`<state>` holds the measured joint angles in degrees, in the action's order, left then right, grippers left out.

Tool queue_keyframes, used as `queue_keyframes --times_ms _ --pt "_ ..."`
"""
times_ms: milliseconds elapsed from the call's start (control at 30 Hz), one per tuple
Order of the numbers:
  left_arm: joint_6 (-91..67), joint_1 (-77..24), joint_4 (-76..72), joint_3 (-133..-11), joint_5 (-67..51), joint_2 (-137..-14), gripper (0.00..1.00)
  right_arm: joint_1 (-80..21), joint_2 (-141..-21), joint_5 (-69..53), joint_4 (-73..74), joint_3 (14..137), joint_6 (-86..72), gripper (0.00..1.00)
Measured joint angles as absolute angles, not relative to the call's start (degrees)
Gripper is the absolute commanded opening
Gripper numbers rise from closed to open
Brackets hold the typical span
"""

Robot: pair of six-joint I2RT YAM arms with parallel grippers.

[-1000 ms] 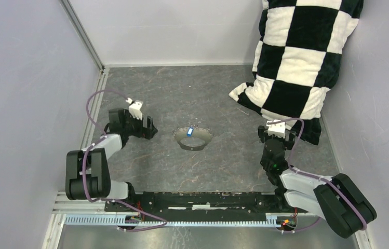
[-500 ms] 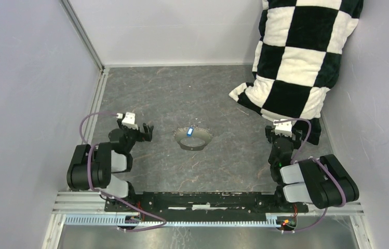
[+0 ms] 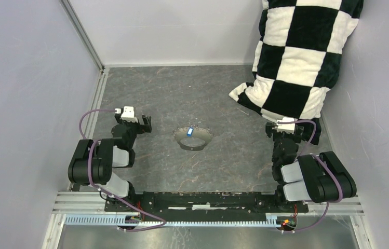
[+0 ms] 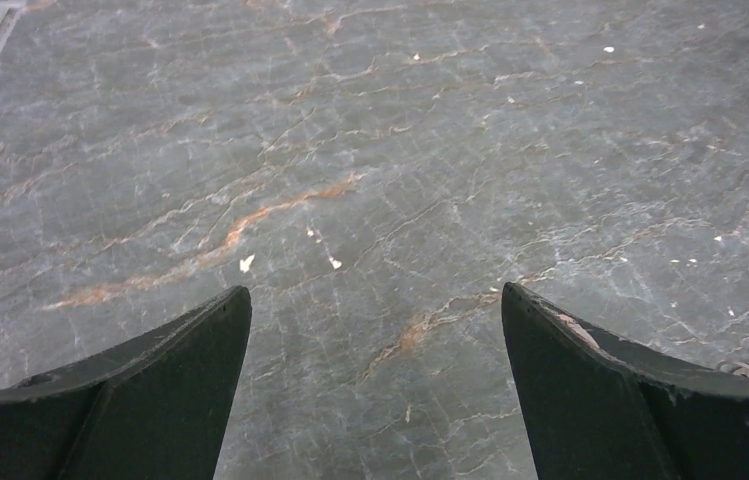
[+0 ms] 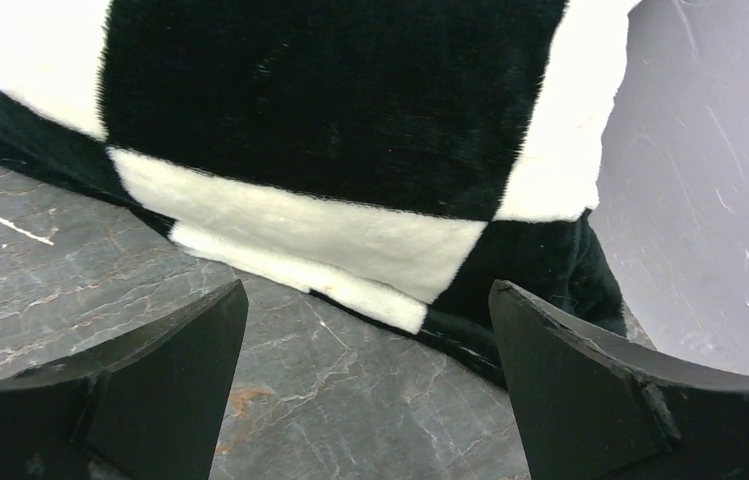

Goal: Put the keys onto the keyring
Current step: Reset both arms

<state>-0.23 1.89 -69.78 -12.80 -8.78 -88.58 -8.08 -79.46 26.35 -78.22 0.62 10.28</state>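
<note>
Keyring (image 3: 193,139) flat on marbled tabletop (image 3: 182,93); blue-headed key (image 3: 190,132) at keyring's far-left rim. Left gripper (image 4: 375,300) left of keyring, nearer; right gripper (image 5: 368,290) right, farther, facing checkered pillow (image 5: 330,90). Both jaws wide, empty.

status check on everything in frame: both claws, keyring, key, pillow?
left claw: open, empty, over bare table.
right claw: open, empty, facing the pillow.
keyring: lying flat on the table, nothing gripping it.
key: blue head at the keyring's far rim; cannot tell if threaded on.
pillow: propped upright, lower edge on the table.
</note>
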Motion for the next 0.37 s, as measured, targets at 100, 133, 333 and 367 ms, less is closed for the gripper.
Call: queue_keyframes --times_ms 100,133,333,367 --pt "-0.2 1.8 -68.6 -12.8 -7.6 -88.6 1.00 -8.1 -79.5 25.5 -78.2 0.6 10.2 0.98" --pt "-0.2 1.8 -68.6 -12.8 -7.4 -88.6 1.00 -8.1 -79.5 25.4 -78.2 0.6 10.2 0.98" --pt "-0.2 1.8 -67.7 -12.8 -6.4 -88.6 1.00 -8.1 -79.4 25.2 -78.2 0.6 10.1 0.98" --pt "-0.2 1.8 -67.4 -12.8 -6.3 -88.6 1.00 -8.1 -79.5 25.2 -78.2 0.6 10.1 0.98"
